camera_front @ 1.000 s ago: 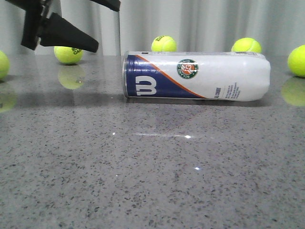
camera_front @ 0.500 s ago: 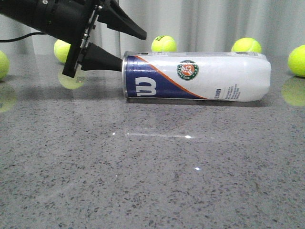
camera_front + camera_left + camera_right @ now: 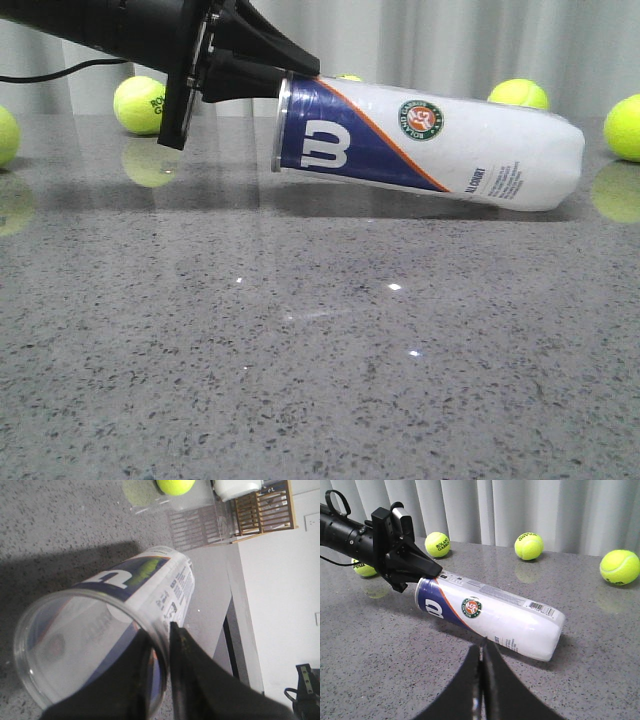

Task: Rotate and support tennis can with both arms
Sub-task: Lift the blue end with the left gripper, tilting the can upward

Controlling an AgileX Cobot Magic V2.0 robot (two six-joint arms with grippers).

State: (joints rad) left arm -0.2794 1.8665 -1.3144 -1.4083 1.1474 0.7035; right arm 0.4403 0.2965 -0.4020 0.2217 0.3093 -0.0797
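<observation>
Front view: grey speckled table (image 3: 320, 380), largest item. Tennis can (image 3: 430, 145) lying on it, tilted; open metal-rimmed end raised at left, closed end touching the surface at right. Left gripper (image 3: 285, 78) at the raised end, clamped on the rim, one finger inside the mouth and one outside, confirmed in left wrist view (image 3: 162, 645). Right gripper (image 3: 482, 652) near the can's side, not touching, fingers pressed together, holding nothing. Several tennis balls (image 3: 140, 103) scattered behind, well apart from the can.

Risk, judged: thin rim pinch likely to slip as the tilt steepens; closed end free to skid on polished stone; no support from the right side yet.
</observation>
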